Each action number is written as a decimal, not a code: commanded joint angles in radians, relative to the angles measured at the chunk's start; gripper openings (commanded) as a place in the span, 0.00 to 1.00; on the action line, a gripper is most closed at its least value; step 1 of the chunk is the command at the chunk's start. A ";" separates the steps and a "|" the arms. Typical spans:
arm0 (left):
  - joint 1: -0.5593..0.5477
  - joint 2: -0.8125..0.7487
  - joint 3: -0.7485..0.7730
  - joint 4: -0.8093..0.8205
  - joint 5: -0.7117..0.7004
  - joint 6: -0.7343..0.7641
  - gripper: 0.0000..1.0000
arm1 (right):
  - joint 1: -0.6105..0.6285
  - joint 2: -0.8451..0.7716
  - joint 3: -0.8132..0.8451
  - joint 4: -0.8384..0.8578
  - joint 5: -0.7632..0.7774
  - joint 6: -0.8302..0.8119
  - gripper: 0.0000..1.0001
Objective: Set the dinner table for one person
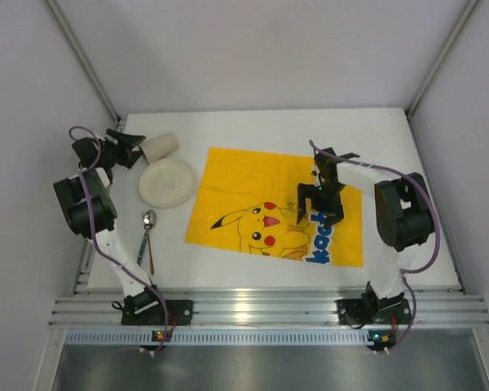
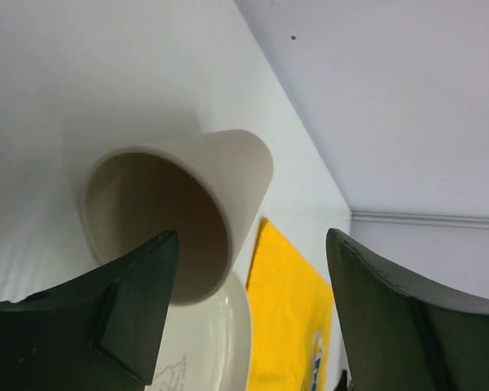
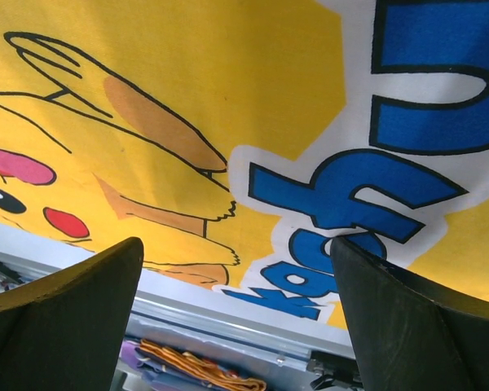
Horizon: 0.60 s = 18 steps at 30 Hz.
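Observation:
A cream cup [image 1: 161,148] lies on its side at the back left of the white dinner table [image 1: 253,126], its mouth toward my left gripper [image 1: 133,150]. The left gripper is open and empty, close in front of the cup's mouth [image 2: 159,220]. A cream plate [image 1: 167,182] lies just beside the cup, also in the left wrist view [image 2: 216,342]. A metal spoon [image 1: 148,236] lies in front of the plate. A yellow cartoon mat [image 1: 253,191] covers the table's middle. My right gripper [image 1: 320,210] hangs open and empty over the mat's right part [image 3: 228,98].
A slotted aluminium rail [image 1: 269,309] runs along the near edge, with both arm bases on it. White walls and slanted frame posts [image 1: 85,65] close in the back and sides. Folded coloured cloth [image 3: 204,371] shows below the rail in the right wrist view.

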 commanded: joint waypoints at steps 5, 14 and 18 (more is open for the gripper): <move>-0.099 0.163 0.158 0.272 0.072 -0.223 0.57 | 0.007 0.062 -0.075 0.110 0.032 -0.026 1.00; -0.141 0.081 0.191 -0.042 0.016 -0.014 0.00 | -0.010 0.148 0.168 0.026 0.170 -0.115 1.00; -0.154 -0.042 0.175 -0.297 -0.049 0.159 0.00 | -0.017 0.207 0.325 -0.022 0.260 -0.161 1.00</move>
